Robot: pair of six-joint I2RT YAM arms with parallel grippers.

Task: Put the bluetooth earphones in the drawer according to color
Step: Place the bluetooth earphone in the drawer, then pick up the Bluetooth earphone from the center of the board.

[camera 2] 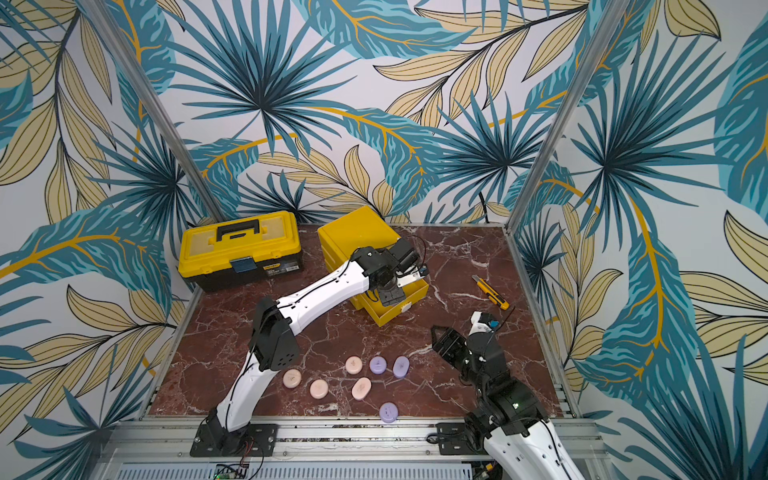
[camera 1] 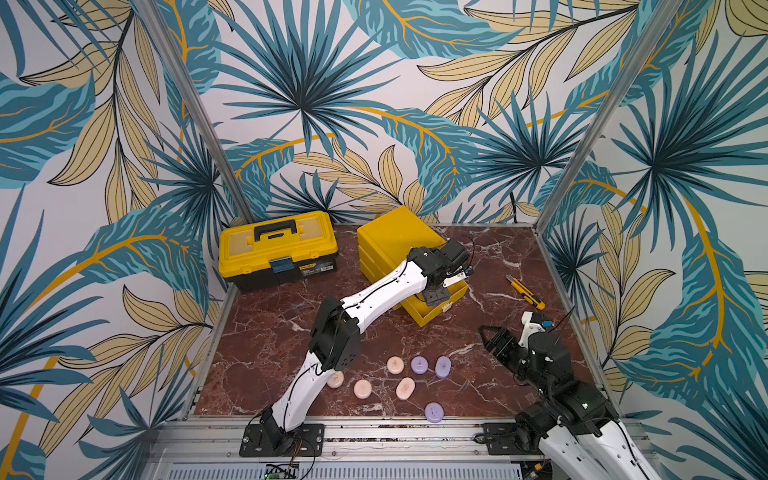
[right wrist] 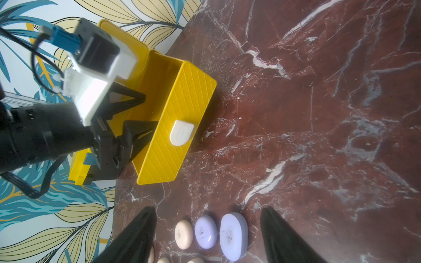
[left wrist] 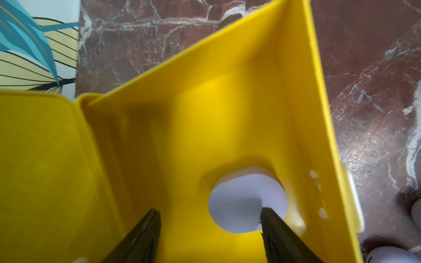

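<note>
Flanking the open drawer [right wrist: 182,95] sit toolbox [camera 1: 277,249] and knife [camera 1: 525,293], left tool [left wrist: 208,210] above.

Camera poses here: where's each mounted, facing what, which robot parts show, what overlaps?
Top views: high at the front, looking down and back over the table; left arm, right arm, left end effector in the open drawer, right end effector.
Left wrist: on the left arm, looking down into the open drawer at a pale earphone case; its open fingers show.
Right wrist: on the right arm, facing the drawer front past lilac cases; own open fingers and the left arm show.
Shared: all four show the open drawer.
</note>
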